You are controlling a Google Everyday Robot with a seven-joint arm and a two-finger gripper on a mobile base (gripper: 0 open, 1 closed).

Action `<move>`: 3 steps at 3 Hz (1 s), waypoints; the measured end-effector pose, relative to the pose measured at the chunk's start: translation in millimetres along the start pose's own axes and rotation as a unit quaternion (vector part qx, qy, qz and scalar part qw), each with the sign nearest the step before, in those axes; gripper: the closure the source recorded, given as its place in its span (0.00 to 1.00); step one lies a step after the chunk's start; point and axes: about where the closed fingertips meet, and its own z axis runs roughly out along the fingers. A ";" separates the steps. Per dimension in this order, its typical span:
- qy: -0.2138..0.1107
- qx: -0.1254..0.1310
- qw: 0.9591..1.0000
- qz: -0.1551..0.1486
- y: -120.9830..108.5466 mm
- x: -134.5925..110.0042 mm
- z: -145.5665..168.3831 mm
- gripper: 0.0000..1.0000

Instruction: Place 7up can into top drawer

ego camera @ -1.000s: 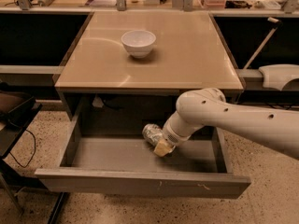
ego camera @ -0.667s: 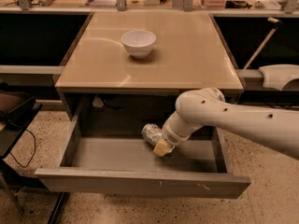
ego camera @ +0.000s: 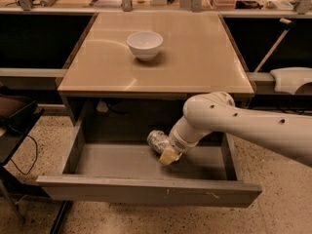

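Camera view gives you the tan surface (ego camera: 195, 57), and below it the top drawer (ego camera: 146, 191) standing pulled out toward the near side. The white arm (ego camera: 234, 123) reaches from the right down into the drawer. A white bowl (ego camera: 145, 44) stands on the surface, left of centre. The hand (ego camera: 168, 155) sits low inside the drawer, right of its middle, with the 7up can (ego camera: 157, 140) against its far-left side; you cannot tell whether the hand clamps it.
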 end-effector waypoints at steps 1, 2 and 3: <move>0.000 0.000 1.000 0.000 0.0 0.0 0.0 0.12; 0.000 0.000 1.000 0.000 0.0 0.0 0.0 0.00; 0.000 0.000 1.000 0.000 0.0 0.0 0.0 0.00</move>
